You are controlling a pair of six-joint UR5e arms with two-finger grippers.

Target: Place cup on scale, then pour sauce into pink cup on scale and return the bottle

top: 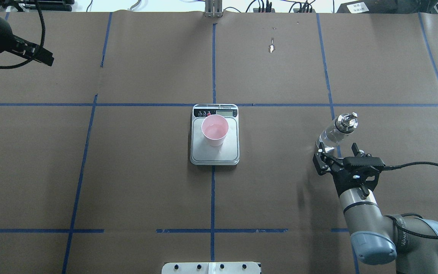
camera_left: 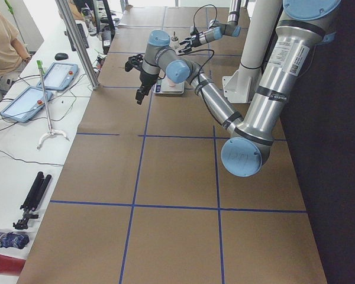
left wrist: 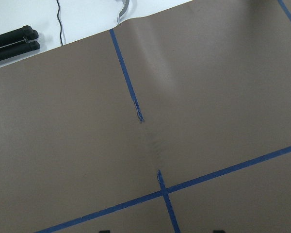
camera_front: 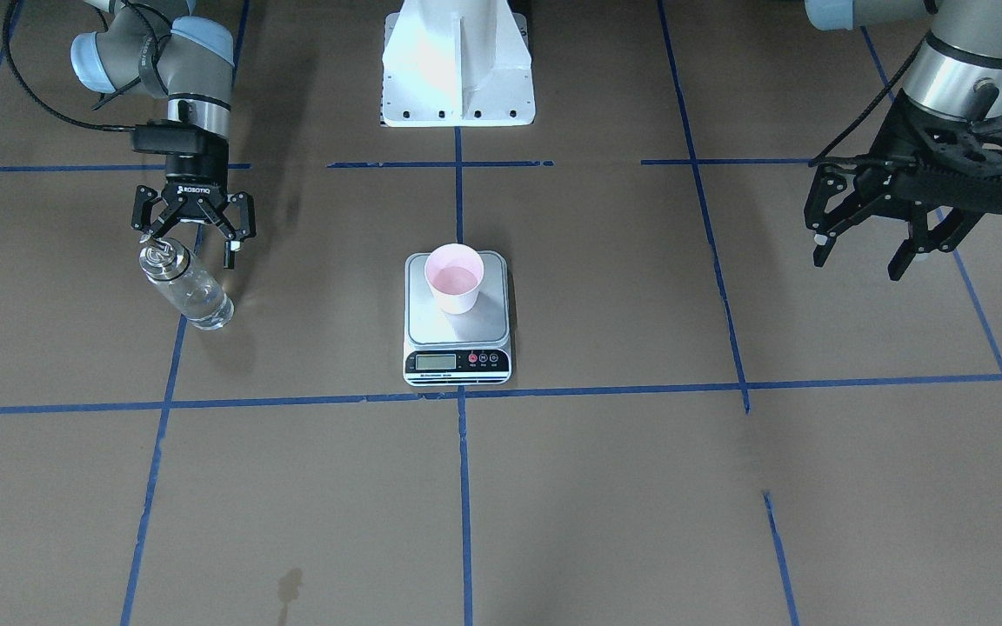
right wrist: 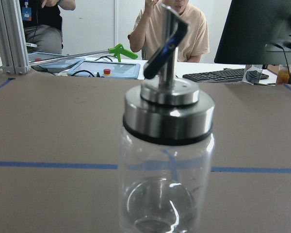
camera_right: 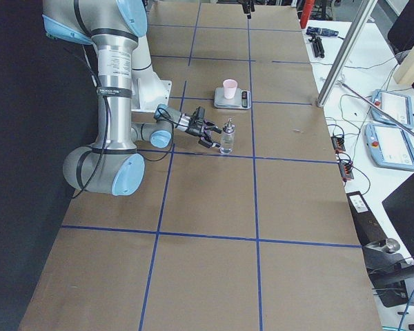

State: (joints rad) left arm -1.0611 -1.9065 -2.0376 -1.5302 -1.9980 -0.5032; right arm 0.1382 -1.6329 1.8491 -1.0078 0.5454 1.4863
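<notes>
Bottle (camera_front: 192, 291) of clear sauce (camera_front: 207, 309) stands upright on the bench (camera_front: 623, 487), just in front of the right fingers (camera_front: 242, 224), which are spread apart and do not grip it. Its silver cap and spout fill the right wrist view. The pink cup (camera_front: 455, 278) sits on the scale (camera_front: 457, 335), well away from both arms, with nothing showing inside. The left fingers (camera_front: 911, 250) hang apart above the bench, far from the scale.

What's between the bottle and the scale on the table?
Nothing: in the overhead view only bare brown paper lies between the glass bottle and the scale, which carries the pink cup.
</notes>
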